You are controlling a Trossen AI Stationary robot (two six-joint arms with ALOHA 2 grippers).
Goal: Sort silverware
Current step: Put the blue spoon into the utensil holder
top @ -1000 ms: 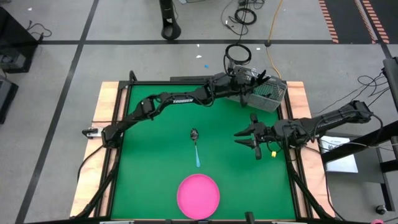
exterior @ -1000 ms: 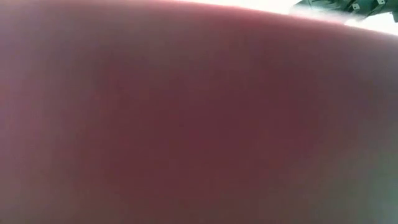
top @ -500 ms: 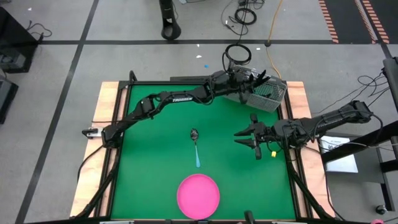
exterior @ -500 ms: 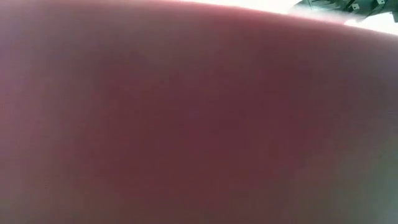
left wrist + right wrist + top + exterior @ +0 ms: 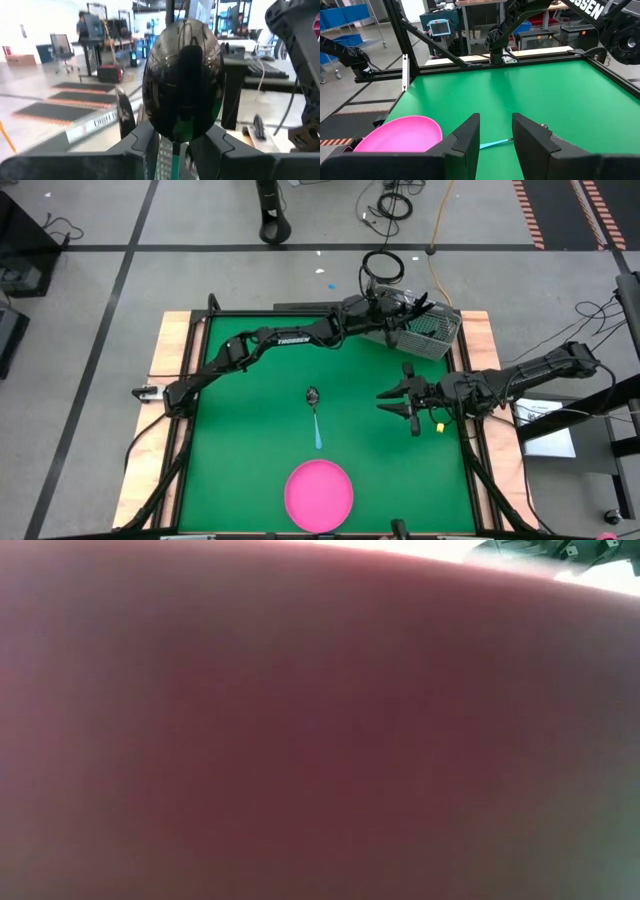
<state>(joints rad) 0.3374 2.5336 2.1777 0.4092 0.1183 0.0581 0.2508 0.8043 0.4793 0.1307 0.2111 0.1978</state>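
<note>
Nothing has visibly shifted: our left hand (image 5: 400, 310) over the basket (image 5: 432, 330) cradles a spoon (image 5: 182, 80) between loosening fingers; it may drop askew. Our right hand (image 5: 495, 135) waits, released.

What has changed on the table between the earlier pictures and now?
Nothing has visibly changed. The left gripper is at the basket as before. The right gripper hangs open in the same spot. The spoon and the plate lie where they were.
</note>
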